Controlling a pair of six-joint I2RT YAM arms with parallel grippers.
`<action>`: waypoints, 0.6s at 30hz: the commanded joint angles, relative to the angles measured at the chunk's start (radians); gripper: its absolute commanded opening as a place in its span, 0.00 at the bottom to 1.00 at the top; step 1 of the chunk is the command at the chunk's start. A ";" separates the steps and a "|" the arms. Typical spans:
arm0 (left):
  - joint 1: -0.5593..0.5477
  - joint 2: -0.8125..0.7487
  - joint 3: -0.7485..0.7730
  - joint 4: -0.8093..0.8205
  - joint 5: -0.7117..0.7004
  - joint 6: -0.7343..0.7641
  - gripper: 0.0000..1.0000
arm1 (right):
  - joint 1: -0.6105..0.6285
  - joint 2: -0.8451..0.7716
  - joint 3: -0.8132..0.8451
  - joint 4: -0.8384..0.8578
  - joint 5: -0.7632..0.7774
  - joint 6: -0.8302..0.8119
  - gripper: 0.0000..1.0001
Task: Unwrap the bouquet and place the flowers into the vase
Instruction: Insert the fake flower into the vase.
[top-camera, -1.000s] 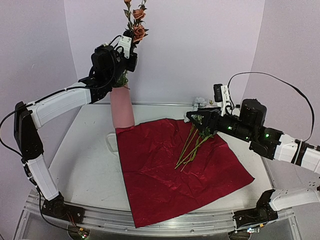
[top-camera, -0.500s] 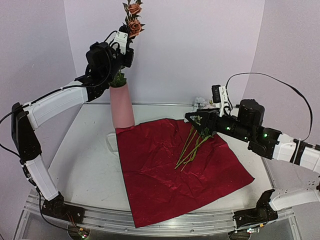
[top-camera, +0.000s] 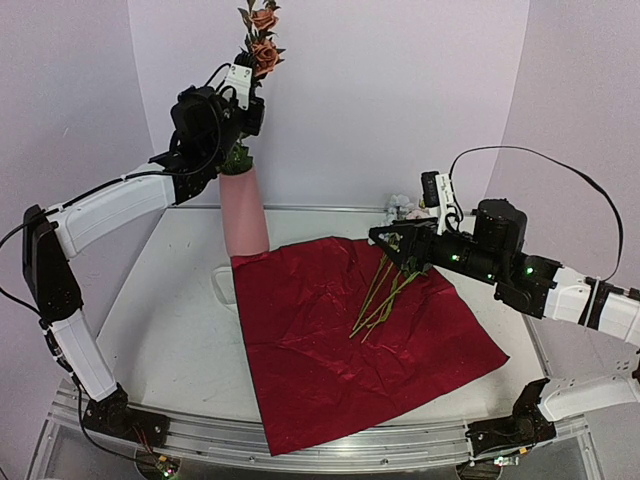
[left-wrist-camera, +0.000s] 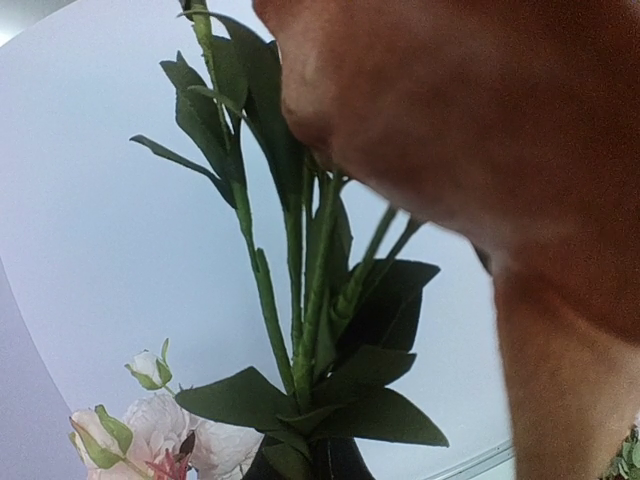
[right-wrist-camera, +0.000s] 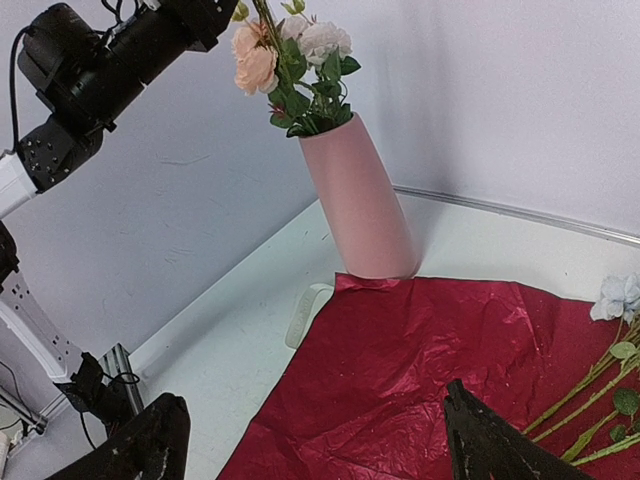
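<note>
Left end effector (top-camera: 248, 105) closed on tall peach roses (top-camera: 264, 48), their stems reaching down into pink vase (top-camera: 244, 215) at far left of tabletop (top-camera: 170, 330), right end effector (top-camera: 395, 248) wide open just above loose green stems (top-camera: 378, 295), stems lying on flattened red wrapping paper (top-camera: 330, 370) right of vase

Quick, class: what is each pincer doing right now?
Left pincer: closed, holding the peach roses above the vase.
Right pincer: open, holding nothing.

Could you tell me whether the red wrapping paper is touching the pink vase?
Touching. The right wrist view shows the wrapping paper with its corner crumpled up against the base of the vase, with no gap.
</note>
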 joint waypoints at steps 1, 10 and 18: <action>0.020 -0.030 -0.028 0.049 -0.010 -0.056 0.00 | 0.003 -0.012 0.033 0.040 -0.013 0.001 0.88; 0.060 0.019 -0.122 0.057 -0.037 -0.191 0.00 | 0.003 -0.017 0.035 0.034 -0.015 -0.003 0.88; 0.060 0.073 -0.197 0.054 -0.147 -0.323 0.00 | 0.003 -0.014 0.036 0.033 -0.016 -0.006 0.88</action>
